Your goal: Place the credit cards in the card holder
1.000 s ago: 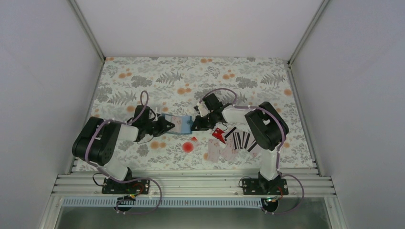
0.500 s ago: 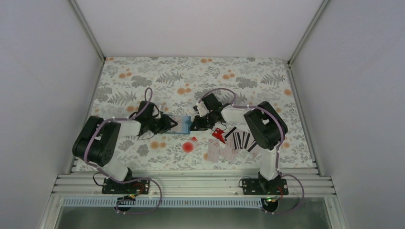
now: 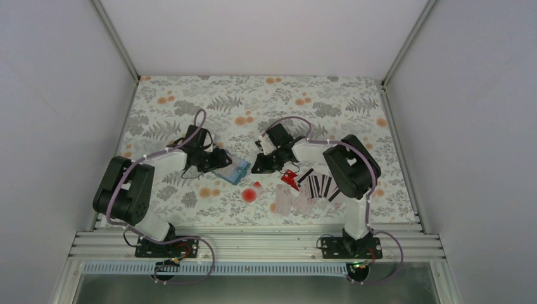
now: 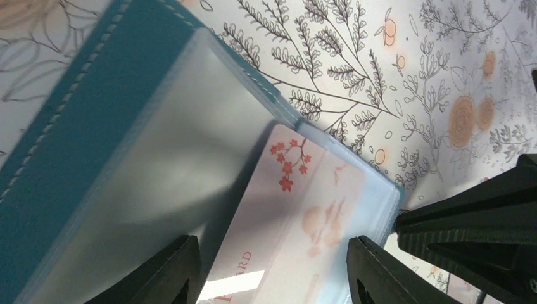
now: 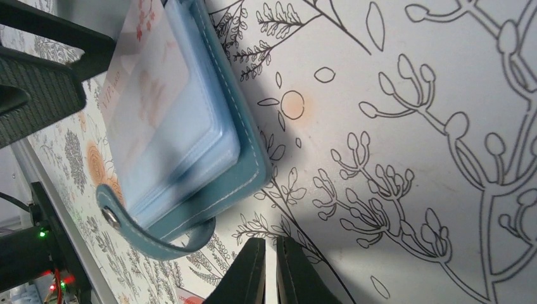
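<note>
One pale floral card (image 4: 297,215) sits in the blue folding card holder (image 4: 82,126); striped plastic cards (image 3: 316,187) lie loose. The left gripper (image 4: 272,269) gapes and the right gripper (image 5: 271,272) is closed, empty.

The left arm (image 3: 126,190) is raised from its base at the lower left of the overhead view and folded at the elbow, with the forearm stretched up and right toward the centre. The left gripper (image 3: 223,162) is held low and pointed rightward; its two dark fingers (image 4: 180,269) are seen set well apart at the bottom of the left wrist view. The right arm (image 3: 351,168) is bent over from the lower right, the forearm extended leftward. The right gripper (image 3: 259,167) is angled down and left, its fingers (image 5: 250,269) pressed almost together.
</note>
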Action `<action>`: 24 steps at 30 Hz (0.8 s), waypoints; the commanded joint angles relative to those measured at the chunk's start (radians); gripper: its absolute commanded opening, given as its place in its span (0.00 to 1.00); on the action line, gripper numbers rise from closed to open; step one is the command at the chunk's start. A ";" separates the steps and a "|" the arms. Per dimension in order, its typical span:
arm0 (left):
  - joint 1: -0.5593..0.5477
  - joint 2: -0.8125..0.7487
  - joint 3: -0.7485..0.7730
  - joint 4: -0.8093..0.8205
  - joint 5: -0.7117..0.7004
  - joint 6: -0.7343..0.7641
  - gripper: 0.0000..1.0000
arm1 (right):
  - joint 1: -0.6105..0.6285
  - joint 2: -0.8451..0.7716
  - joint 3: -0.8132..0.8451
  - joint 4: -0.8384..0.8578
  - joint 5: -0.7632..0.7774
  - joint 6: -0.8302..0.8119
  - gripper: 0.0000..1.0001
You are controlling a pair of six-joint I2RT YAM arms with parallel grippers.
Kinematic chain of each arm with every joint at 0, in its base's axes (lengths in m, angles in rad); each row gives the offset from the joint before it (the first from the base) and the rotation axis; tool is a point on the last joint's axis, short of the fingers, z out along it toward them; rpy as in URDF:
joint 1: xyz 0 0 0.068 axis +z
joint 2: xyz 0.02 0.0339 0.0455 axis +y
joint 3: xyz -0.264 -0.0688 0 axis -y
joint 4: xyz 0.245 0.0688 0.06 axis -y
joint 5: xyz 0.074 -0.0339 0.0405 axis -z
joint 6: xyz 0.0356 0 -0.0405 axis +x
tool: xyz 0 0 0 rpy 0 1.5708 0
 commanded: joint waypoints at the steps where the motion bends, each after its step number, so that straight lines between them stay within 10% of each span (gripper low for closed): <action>1: -0.013 -0.018 0.064 -0.132 -0.092 0.080 0.60 | 0.008 0.036 0.010 -0.051 0.094 -0.018 0.07; 24: -0.043 0.153 0.278 -0.287 -0.098 0.385 0.48 | 0.109 -0.088 0.022 -0.133 0.252 -0.096 0.07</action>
